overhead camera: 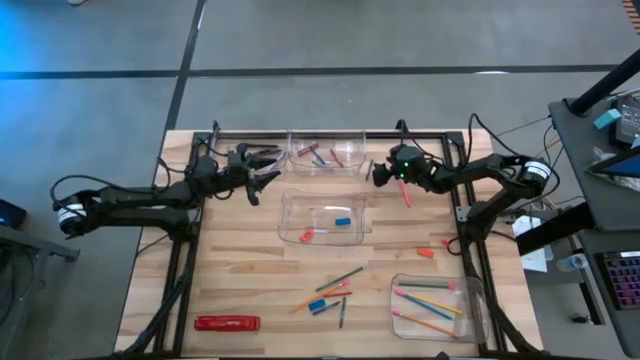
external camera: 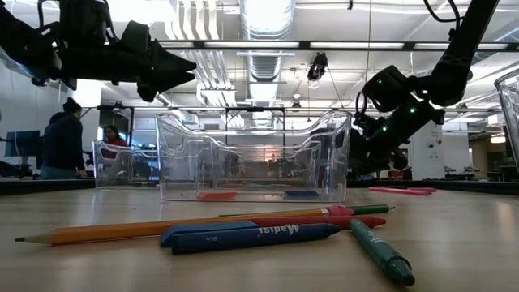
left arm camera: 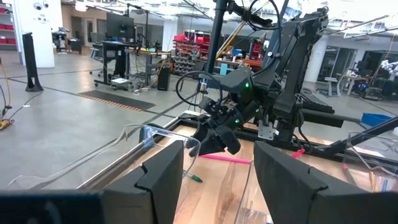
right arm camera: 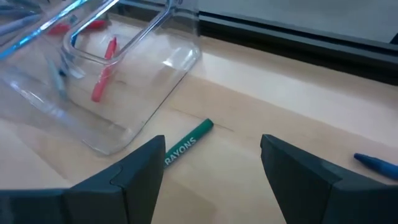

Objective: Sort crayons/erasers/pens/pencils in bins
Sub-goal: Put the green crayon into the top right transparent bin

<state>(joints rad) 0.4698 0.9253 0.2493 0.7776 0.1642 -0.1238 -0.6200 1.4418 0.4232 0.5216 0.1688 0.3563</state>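
My right gripper (right arm camera: 211,171) is open and low over the table beside the far bin (overhead camera: 325,157), which holds red crayons (right arm camera: 102,78). A green crayon (right arm camera: 188,143) lies flat on the wood just ahead of its fingers, untouched. A pink pencil (overhead camera: 405,191) lies on the table by that arm. My left gripper (overhead camera: 268,168) is open and empty, held above the table left of the far bin; it also shows in the low view (external camera: 174,69). The middle bin (overhead camera: 290,215) holds a blue eraser (overhead camera: 343,221) and a red one (overhead camera: 306,235).
A bin at the near right (overhead camera: 475,300) holds several pencils. Loose pencils, blue crayons and a green pen (overhead camera: 330,292) lie near the front middle. Red erasers (overhead camera: 426,252) lie right of the middle bin. A long red flat pack (overhead camera: 227,323) lies at the near left.
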